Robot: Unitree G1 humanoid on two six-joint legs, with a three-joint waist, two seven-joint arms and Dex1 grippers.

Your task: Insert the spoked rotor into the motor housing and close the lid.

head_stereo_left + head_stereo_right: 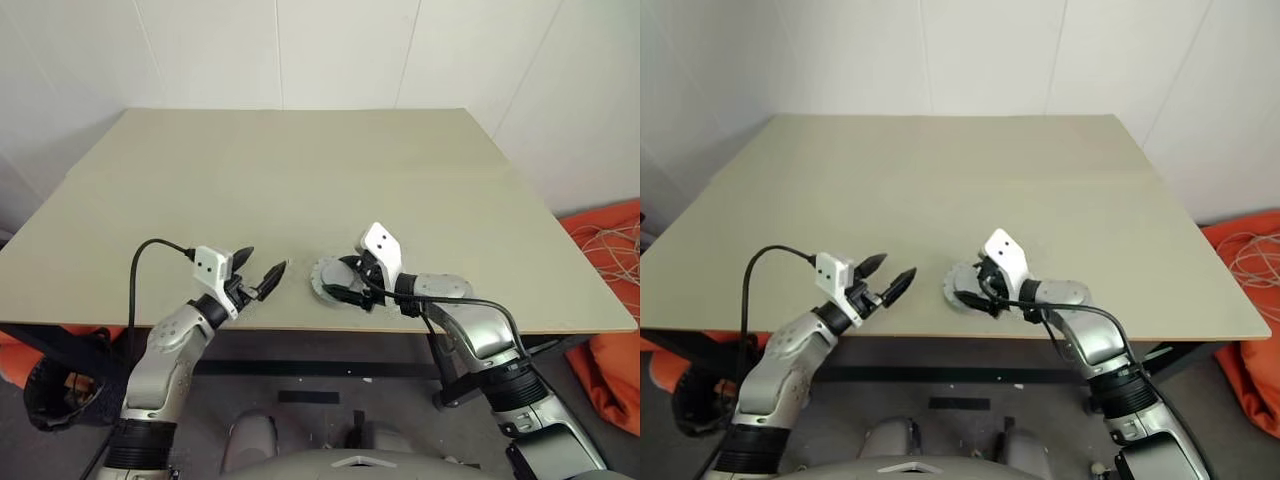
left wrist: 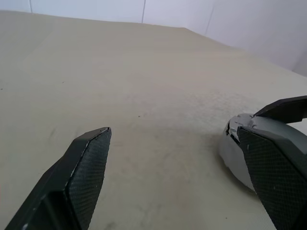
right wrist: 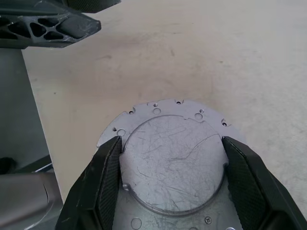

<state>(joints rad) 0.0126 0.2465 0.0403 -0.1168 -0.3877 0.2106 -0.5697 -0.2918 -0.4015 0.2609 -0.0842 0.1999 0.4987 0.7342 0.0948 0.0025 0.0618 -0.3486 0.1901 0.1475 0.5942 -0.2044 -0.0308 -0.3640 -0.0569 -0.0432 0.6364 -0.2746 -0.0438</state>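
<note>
A round grey metal lid [image 3: 175, 165] with a flat scratched face and a holed flange lies near the table's front edge [image 1: 322, 270]. My right gripper [image 3: 171, 141] is shut on it, with one finger against each side of its raised middle. A little to the lid's left, my left gripper [image 1: 265, 260] hangs just above the table, open and empty, pointing toward the lid. In the left wrist view the lid's grey rim [image 2: 232, 153] shows beside one of its fingers. The spoked rotor and the motor housing are hidden or out of view.
The beige table [image 1: 300, 170] stretches far back to a white wall. Its front edge runs just under both grippers. An orange heap with white cord [image 1: 610, 250] lies on the floor to the right.
</note>
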